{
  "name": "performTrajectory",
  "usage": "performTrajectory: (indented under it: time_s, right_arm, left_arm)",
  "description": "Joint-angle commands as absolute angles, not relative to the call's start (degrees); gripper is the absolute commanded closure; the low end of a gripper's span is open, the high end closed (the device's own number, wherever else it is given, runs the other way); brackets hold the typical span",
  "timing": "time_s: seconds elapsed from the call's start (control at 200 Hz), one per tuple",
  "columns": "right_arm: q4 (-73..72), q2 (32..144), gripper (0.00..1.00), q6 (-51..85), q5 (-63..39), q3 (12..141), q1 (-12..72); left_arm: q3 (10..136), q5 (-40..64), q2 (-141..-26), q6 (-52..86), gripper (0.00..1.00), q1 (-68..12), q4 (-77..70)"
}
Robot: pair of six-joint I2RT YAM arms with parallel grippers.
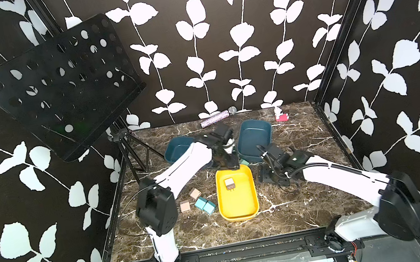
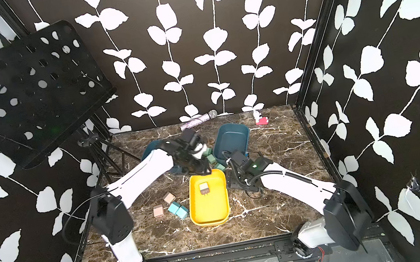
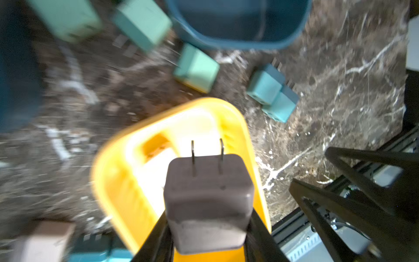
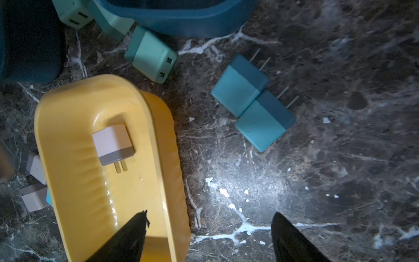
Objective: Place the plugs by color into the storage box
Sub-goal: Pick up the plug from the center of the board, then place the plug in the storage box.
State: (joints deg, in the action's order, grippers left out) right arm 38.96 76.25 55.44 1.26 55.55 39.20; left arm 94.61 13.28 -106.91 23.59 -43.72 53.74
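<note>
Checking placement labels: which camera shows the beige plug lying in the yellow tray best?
Right wrist: the beige plug is large and sharp, prongs visible, flat in the yellow tray. Both top views show it small. Left wrist: lost in glare and blur.

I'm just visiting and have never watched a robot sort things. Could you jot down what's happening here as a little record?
Left pincer: shut on a beige plug, over the yellow tray
Right pincer: open, empty, over the marble table beside the tray
Inside the tray: one lying plug, also beige
On the table: two loose beige plugs, light blue plugs in pairs, mint plugs by the dark blue bins
</note>
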Motion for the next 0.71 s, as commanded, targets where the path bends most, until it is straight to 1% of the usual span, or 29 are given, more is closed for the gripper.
performTrajectory:
  time_s: [0.0, 0.16, 0.325, 0.575, 0.7]
  right_arm:
    - [41.73, 72.51, 0.16, 57.24, 2.99, 52.77, 37.71]
    - [41.49, 67.82, 0.16, 59.22, 2.93, 47.92, 36.52]
    - [41.63, 65.32, 0.16, 60.47, 2.55, 45.46, 36.47]
    - [42.71, 64.24, 0.16, 60.56, 3.21, 44.63, 36.41]
    - [42.63, 64.49, 0.16, 60.46, 3.23, 44.65, 36.47]
  left_arm:
    - [94.67, 13.53, -108.47, 27.60, 0.65, -46.56, 52.72]
    - [92.37, 13.80, -112.06, 28.65, 0.65, -48.40, 50.16]
    - [89.83, 13.19, -115.39, 27.85, 0.65, -48.44, 45.96]
    - [89.03, 11.46, -119.32, 27.95, 0.63, -48.52, 42.32]
    - [88.84, 10.15, -120.36, 28.26, 0.59, -48.52, 42.89]
